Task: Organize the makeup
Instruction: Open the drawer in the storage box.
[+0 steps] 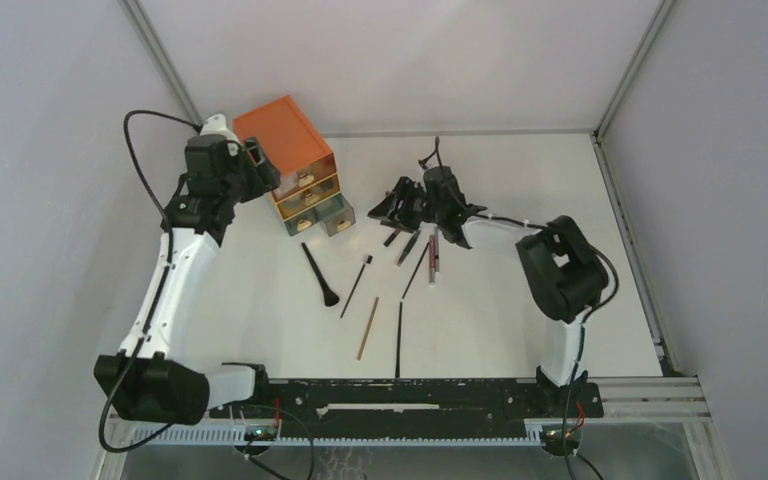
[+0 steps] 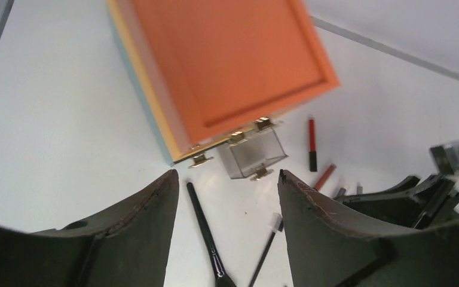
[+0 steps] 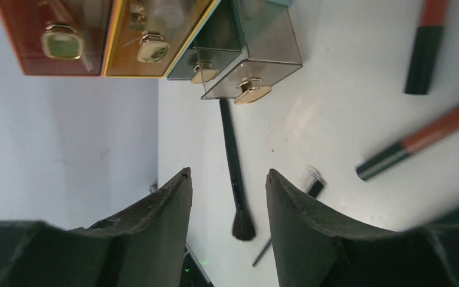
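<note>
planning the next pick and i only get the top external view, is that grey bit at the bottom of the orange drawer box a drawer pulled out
Observer: Yes, the right wrist view shows a smoky clear plastic drawer with a gold knob sticking out at the lowest level of the orange drawer box.
Operator: anything inside
Observer: In the left wrist view it looks empty through its clear walls.
Operator: right claw holding anything
Observer: No, its wrist view shows the right claw open with nothing in it; the long black makeup brush, a thin spoolie brush and red-and-black pencils are on the white table beyond.
</note>
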{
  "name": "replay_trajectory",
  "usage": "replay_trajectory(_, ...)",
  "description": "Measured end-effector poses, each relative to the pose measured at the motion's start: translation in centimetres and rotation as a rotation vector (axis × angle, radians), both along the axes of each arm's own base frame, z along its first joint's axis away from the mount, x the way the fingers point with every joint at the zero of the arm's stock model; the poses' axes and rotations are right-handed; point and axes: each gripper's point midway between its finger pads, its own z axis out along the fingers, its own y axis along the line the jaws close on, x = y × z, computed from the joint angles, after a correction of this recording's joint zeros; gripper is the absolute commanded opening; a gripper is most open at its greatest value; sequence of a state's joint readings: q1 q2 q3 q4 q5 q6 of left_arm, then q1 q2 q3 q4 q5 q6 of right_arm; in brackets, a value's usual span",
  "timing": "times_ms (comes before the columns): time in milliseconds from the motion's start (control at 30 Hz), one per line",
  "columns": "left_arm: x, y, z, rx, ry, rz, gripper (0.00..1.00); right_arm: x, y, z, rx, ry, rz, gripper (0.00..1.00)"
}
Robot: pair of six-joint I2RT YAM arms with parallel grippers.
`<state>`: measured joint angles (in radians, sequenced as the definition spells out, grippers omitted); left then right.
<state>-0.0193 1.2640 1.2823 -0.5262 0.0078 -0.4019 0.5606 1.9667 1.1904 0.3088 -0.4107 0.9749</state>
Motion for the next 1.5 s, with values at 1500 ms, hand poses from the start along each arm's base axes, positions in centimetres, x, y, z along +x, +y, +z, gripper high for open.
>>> replay_trajectory(1500, 5.0, -16.1, -19.7, 0.569, 0.397, -0.493, 0.64, -8.7, -26.2, 2.8, -0.483, -0.063, -0.45, 0.72)
